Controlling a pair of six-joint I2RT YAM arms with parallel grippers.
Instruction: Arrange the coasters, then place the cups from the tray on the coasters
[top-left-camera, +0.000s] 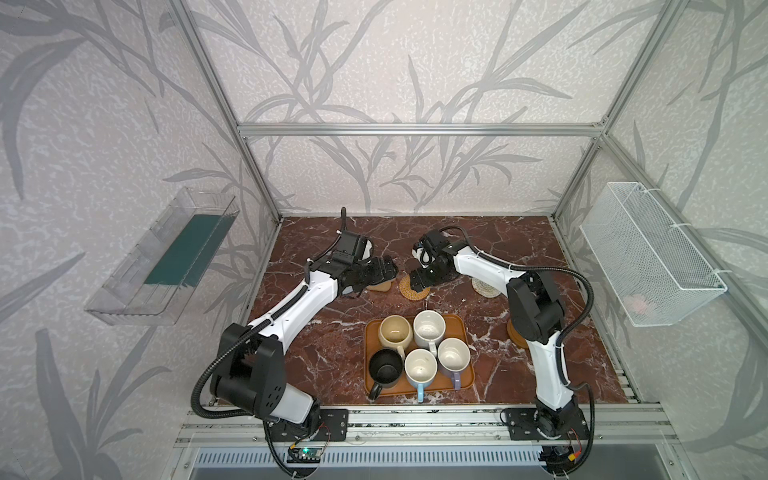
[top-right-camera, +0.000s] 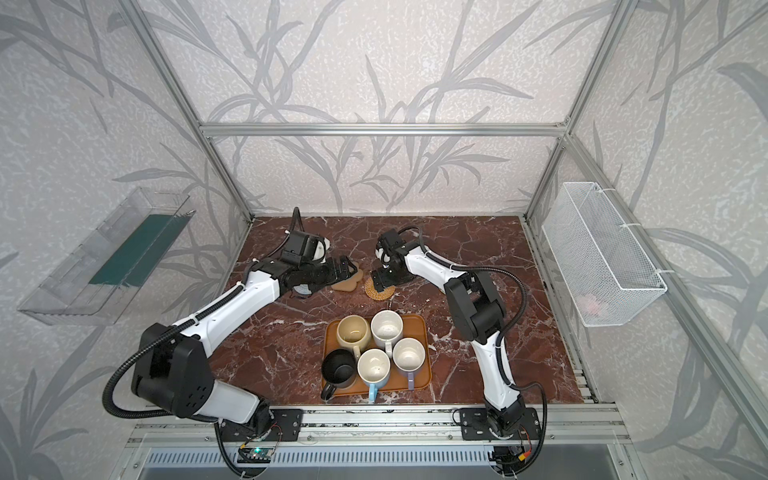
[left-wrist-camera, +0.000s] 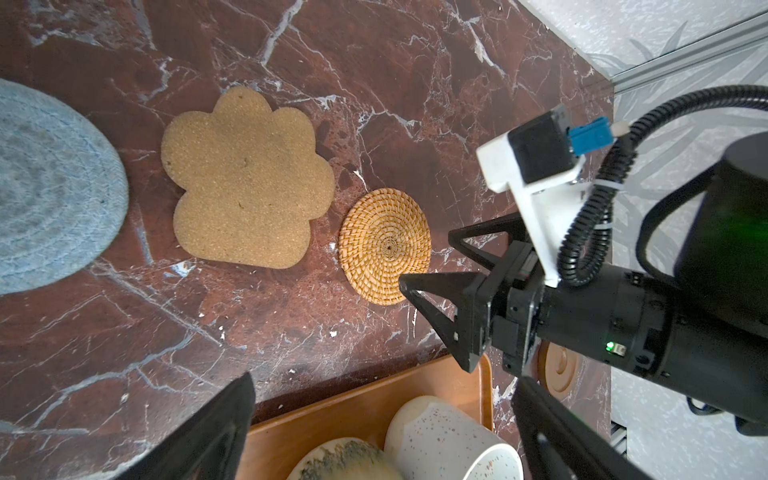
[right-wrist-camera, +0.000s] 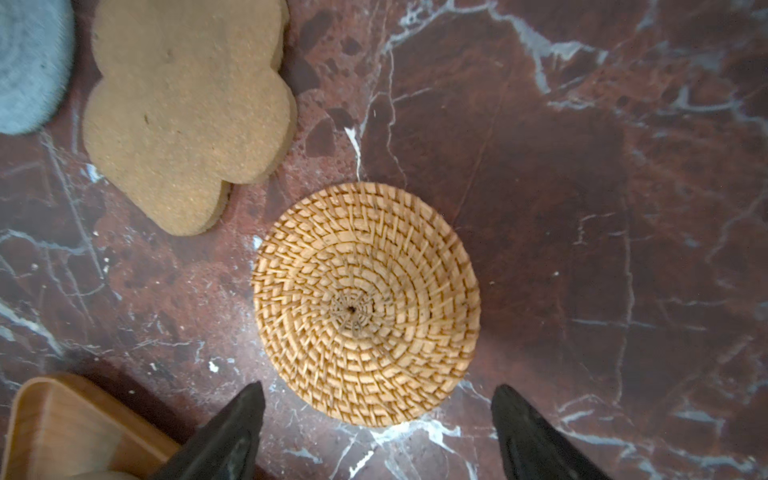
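- Logging progress: the coaster stage is under way; the cup stage has not begun.
- Far side of the red-brown marble table (top-left-camera: 540, 241): grey-blue round woven coaster (left-wrist-camera: 45, 187), tan paw-shaped cork coaster (left-wrist-camera: 245, 178) and golden woven rattan coaster (right-wrist-camera: 365, 303) lie flat in a row, close together but not touching.
- Whitish woven rope coaster (top-left-camera: 486, 289) lies flat further along the same line, partly hidden by the right arm, with a clear gap to the rattan one.
- Brown wooden disc coaster (top-left-camera: 512, 332) sits out of the row, just beside the tray and near the right arm's lower link. Judged not yet arranged.
- Right gripper (right-wrist-camera: 378, 388): fingers spread, over the near edge of the rattan coaster, pinching nothing.
- Left gripper (left-wrist-camera: 382, 379): fingers spread wide, empty, above the table near the paw coaster.
- Large orange-brown rectangular tray (top-left-camera: 371, 336) holds all five cups upright: rounded beige-yellow mug (top-left-camera: 395, 330), speckled white mug (top-left-camera: 429, 328), black mug (top-left-camera: 385, 365), light blue mug (top-left-camera: 420, 365), lavender mug (top-left-camera: 453, 356). None is on a coaster.
- Estimate: well under half done. What is left is to bring the wooden disc into line, then make five cup transfers.
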